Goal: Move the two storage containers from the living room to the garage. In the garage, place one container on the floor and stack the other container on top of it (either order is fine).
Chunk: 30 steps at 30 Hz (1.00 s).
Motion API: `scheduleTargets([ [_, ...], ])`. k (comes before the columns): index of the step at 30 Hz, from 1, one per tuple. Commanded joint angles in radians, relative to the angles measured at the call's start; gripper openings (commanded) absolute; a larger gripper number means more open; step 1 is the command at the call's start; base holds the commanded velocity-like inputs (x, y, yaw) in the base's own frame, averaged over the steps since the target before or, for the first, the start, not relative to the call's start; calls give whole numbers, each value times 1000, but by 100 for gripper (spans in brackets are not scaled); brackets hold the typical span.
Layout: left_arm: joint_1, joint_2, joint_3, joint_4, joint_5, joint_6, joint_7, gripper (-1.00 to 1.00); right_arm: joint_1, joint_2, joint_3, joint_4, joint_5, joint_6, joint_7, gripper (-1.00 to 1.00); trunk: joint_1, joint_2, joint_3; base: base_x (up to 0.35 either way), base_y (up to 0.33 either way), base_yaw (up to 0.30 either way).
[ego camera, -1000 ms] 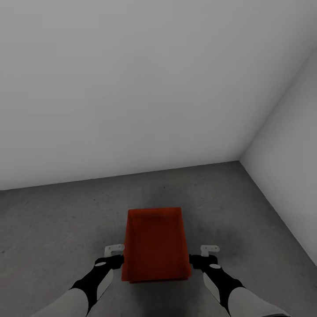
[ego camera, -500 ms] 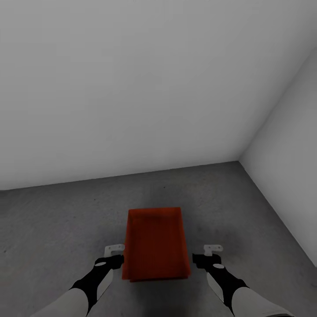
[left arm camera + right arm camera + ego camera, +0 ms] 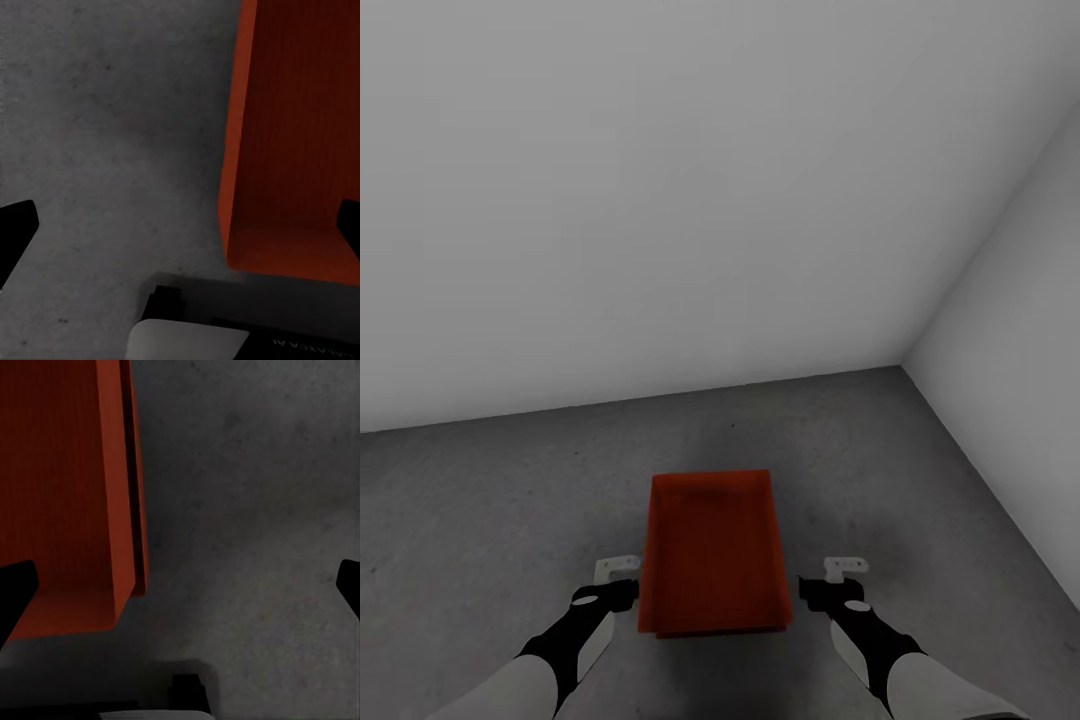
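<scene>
Orange-red, ribbed storage containers (image 3: pixel 712 550) sit stacked on the dark grey floor (image 3: pixel 480 500), between the spread left claw (image 3: pixel 618 578) and spread right claw (image 3: pixel 832 580), touching neither.

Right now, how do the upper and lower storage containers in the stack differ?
The upper container shows its whole open inside; the lower container is nearly hidden, with only a thin edge strip visible. The upper container rests on the lower container, which appears to sit on the grey floor. The lower container's edge juts slightly past the upper's on the right arm's side. Both are orange-red, rectangular and aligned alike.
</scene>
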Motion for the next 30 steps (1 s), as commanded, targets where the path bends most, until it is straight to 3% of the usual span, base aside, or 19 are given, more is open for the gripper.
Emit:
scheduleTargets([
  [1, 0, 1, -3, -2, 10, 5, 5, 100, -1, 0, 9, 3, -8, -4, -6, 100, 0, -2, -1, 0, 0, 0],
  [30, 0, 15, -4, 9, 15, 5, 4, 100, -1, 1, 12, 11, -9, -3, -7, 100, 0, -2, -1, 0, 0, 0],
])
